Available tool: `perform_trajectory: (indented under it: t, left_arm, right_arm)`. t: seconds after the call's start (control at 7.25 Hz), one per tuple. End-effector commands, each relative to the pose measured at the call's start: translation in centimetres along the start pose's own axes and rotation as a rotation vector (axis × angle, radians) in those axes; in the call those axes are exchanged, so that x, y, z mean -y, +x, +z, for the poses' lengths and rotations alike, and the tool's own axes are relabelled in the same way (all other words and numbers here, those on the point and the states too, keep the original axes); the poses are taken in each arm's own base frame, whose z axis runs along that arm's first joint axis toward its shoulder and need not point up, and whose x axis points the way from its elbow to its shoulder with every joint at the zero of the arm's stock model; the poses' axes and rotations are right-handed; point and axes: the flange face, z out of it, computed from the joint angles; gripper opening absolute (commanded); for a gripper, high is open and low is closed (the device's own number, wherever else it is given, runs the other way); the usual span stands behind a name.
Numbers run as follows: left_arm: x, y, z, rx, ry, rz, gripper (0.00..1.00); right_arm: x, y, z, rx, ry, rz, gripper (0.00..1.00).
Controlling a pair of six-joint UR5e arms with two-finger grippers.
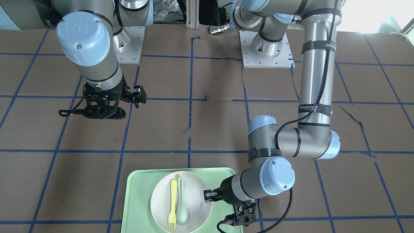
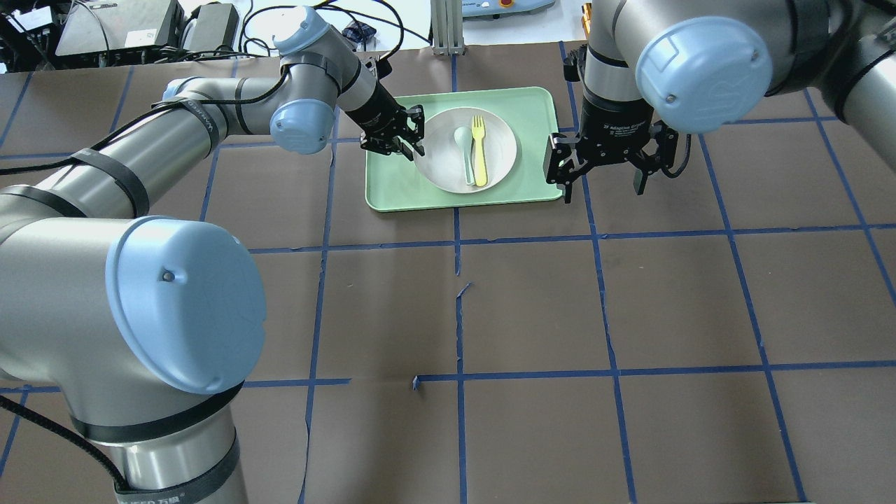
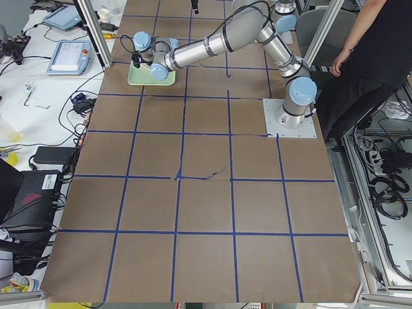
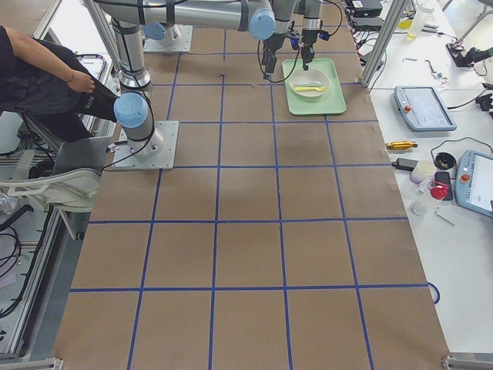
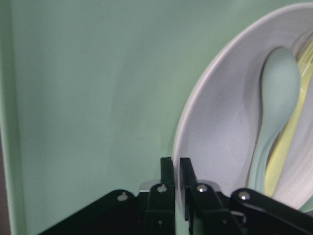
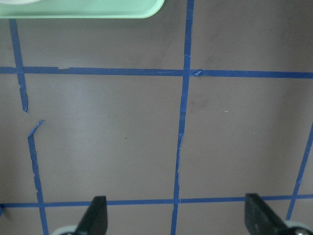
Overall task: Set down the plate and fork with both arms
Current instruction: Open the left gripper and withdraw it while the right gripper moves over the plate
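Note:
The off-white plate (image 2: 498,147) lies on the mint-green tray (image 2: 392,189) at the table's far side. The pale-yellow fork (image 2: 479,150) lies in the plate beside a grey-green spoon (image 2: 464,150). My left gripper (image 2: 404,140) is at the plate's left rim; in the left wrist view its fingers (image 5: 167,171) are slightly open at the rim of the plate (image 5: 230,132). My right gripper (image 2: 602,178) hangs open and empty above the table, just right of the tray. In the right wrist view its fingertips (image 6: 95,215) stand wide apart.
The brown table is marked by a grid of blue tape (image 2: 458,241). The tray's corner shows at the top of the right wrist view (image 6: 98,10). A person (image 4: 46,69) stands behind the robot's base.

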Motion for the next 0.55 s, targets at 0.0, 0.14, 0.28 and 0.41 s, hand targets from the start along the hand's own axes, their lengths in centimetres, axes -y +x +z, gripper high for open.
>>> perform_trajectory:
  t: [0.0, 0.14, 0.28, 0.41]
  left_arm:
    - [-1.0, 0.9, -3.8, 0.024, 0.041, -0.002, 1.0]
    - [-2.0, 0.4, -5.7, 0.108, 0.051, 0.003, 1.0]
    - [-3.8, -0.5, -7.3, 0.201, 0.053, -0.005, 1.0]
    - [-5.5, -1.4, -9.5, 0.217, 0.031, 0.027, 1.0]
  right_arm:
    - [3.6, -0.5, 0.8, 0.021, 0.11, 0.011, 1.0]
    - [6.0, -1.0, 1.7, 0.035, 0.166, 0.015, 1.0]
    - [7.5, -1.6, 1.0, 0.089, 0.199, 0.018, 1.0]
    - [10.3, -2.8, 1.0, 0.134, 0.238, 0.008, 1.0]
